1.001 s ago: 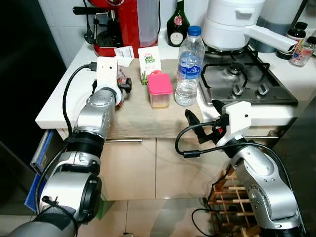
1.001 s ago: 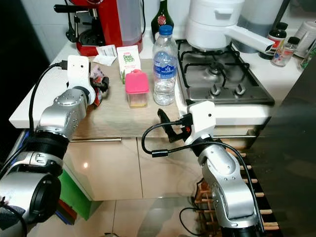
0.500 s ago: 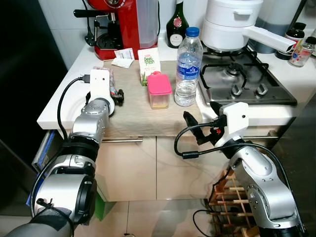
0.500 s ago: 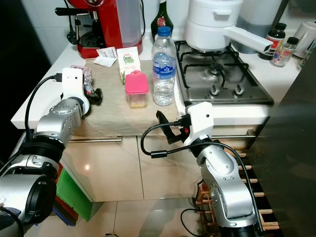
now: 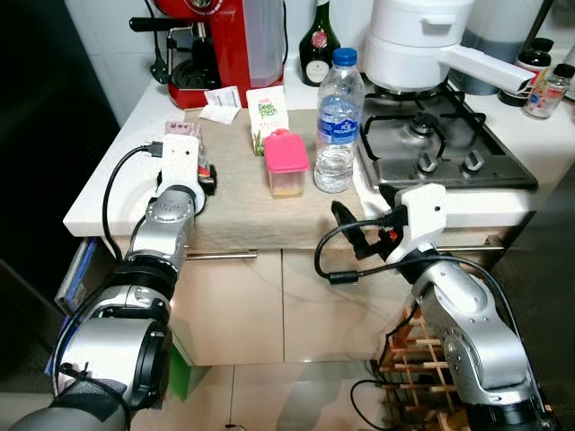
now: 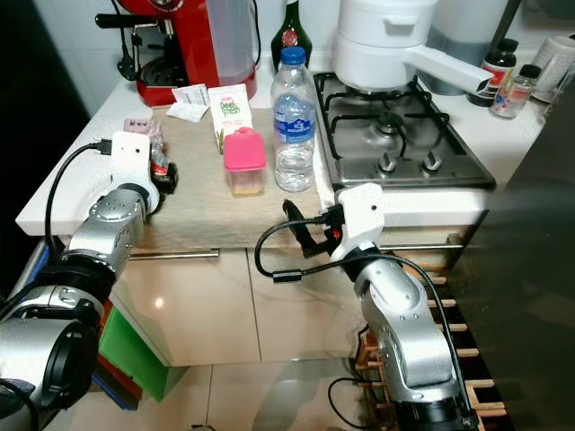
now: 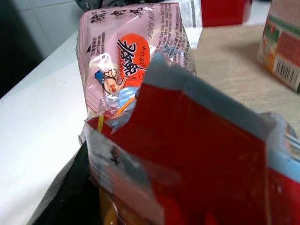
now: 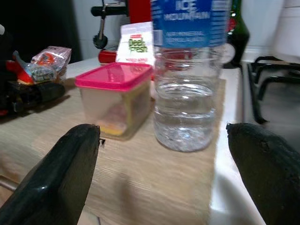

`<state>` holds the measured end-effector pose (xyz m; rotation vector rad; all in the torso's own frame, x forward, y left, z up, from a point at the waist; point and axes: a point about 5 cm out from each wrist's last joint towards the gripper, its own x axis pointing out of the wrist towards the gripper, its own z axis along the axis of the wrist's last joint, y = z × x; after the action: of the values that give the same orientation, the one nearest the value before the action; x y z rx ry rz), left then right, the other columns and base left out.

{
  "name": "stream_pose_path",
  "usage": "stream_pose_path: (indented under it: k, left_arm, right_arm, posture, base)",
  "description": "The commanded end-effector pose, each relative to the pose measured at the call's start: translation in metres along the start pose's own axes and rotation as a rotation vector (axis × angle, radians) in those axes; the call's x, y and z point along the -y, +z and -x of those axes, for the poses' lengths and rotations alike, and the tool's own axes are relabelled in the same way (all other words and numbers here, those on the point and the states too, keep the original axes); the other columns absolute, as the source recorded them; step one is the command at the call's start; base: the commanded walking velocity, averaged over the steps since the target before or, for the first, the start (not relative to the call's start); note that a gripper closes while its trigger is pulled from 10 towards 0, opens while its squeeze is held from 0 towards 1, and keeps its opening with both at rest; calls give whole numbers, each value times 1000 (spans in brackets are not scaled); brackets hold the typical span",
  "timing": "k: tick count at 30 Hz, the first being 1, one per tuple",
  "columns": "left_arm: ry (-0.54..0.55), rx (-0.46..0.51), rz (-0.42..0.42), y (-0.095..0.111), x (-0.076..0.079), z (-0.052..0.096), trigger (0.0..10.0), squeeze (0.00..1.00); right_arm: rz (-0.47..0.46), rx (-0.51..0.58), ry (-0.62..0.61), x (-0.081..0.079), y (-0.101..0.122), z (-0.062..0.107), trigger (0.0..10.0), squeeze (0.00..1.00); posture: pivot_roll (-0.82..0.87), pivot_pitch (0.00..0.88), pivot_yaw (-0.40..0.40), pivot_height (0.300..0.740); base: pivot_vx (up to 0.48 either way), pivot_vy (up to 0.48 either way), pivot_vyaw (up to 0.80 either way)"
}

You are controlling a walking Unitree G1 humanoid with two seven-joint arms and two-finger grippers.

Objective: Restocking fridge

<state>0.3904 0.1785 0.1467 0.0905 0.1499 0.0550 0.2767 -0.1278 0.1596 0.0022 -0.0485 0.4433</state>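
Your right gripper jaws wide, empty, aimed at water bottle, ready for pickup. Pink-lidded box at bottle's 9 o'clock. Your left gripper pinches red snack packet, pink packet just beyond, both on counter.

We see the water bottle as the landmark on the surface. Just beside it toward the robot's left stands a pink-lidded container, with a narrow gap between them. A small carton stands just behind that container. Bare mat lies in front of the bottle, up to the surface edge. On the bottle's other side the stove grates rise close by. Behind it stand a dark bottle and a red coffee machine.
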Motion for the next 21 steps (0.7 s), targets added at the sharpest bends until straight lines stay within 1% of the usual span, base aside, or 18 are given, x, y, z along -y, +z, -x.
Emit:
stream_pose_path:
  k: [1, 3, 5, 8, 9, 12, 13, 15, 16, 17, 18, 19, 20, 21]
  left_arm:
    - [-34, -8, 50, -4, 5, 1, 0, 0]
    - [-40, 6, 59, -1, 6, 1, 0, 0]
    - [-57, 58, 77, 8, 8, 2, 0, 0]
    - [-81, 125, 76, 18, 11, 4, 0, 0]
    - [-84, 138, 72, 21, 10, 4, 0, 0]
    - [-104, 225, 62, 37, 4, 9, 0, 0]
    - [-107, 266, 45, 44, 3, 13, 0, 0]
    - [-107, 266, 45, 44, 3, 13, 0, 0]
    - [-106, 282, 45, 47, 2, 15, 0, 0]
    - [-98, 327, 39, 53, -2, 22, 0, 0]
    - [-89, 402, 26, 62, -6, 36, 0, 0]
    - [-87, 423, 20, 64, -7, 41, 0, 0]
    - [-87, 423, 20, 64, -7, 41, 0, 0]
    - [-90, 494, -13, 64, -9, 63, 0, 0]
  right_arm:
    - [5, 9, -3, 1, 2, -1, 10000, 0]
    - [5, 10, -3, 1, 3, -1, 10000, 0]
    - [10, 13, 1, 2, 3, 0, 10000, 0]
    - [15, 8, -19, 6, -2, -1, 10000, 0]
    - [8, 13, -31, 6, -2, -3, 10000, 0]
    - [-9, 36, -52, 3, 1, -7, 10000, 0]
    - [-8, 28, -65, 5, -3, -5, 10000, 0]
    - [-8, 28, -65, 5, -3, -5, 10000, 0]
    - [-6, 26, -76, 6, -4, -4, 10000, 0]
    - [-2, 29, -107, 10, -5, -3, 10000, 0]
    - [33, 39, -150, 15, -5, -1, 10000, 0]
    - [48, 43, -161, 17, -5, 0, 10000, 0]
    - [48, 43, -161, 17, -5, 0, 10000, 0]
    - [60, 64, -206, 23, -3, 2, 10000, 0]
  posture:
    - [-118, 0, 47, 740]
    - [-118, 0, 48, 740]
    - [-111, 0, 57, 740]
    - [-103, 0, 68, 740]
    - [-103, 0, 70, 740]
    - [-100, 0, 83, 740]
    - [-90, 0, 82, 740]
    - [-90, 0, 82, 740]
    - [-87, 0, 81, 740]
    - [-76, 0, 74, 740]
    - [-65, 0, 64, 740]
    - [-63, 0, 61, 740]
    - [-63, 0, 61, 740]
    - [-51, 0, 47, 740]
  base:
    - [0, 0, 0]
    - [0, 0, 0]
    - [0, 0, 0]
    - [0, 0, 0]
    - [0, 0, 0]
    - [0, 0, 0]
    - [0, 0, 0]
    - [0, 0, 0]
    - [0, 0, 0]
    - [0, 0, 0]
    - [0, 0, 0]
    - [0, 0, 0]
    - [0, 0, 0]
    - [0, 0, 0]
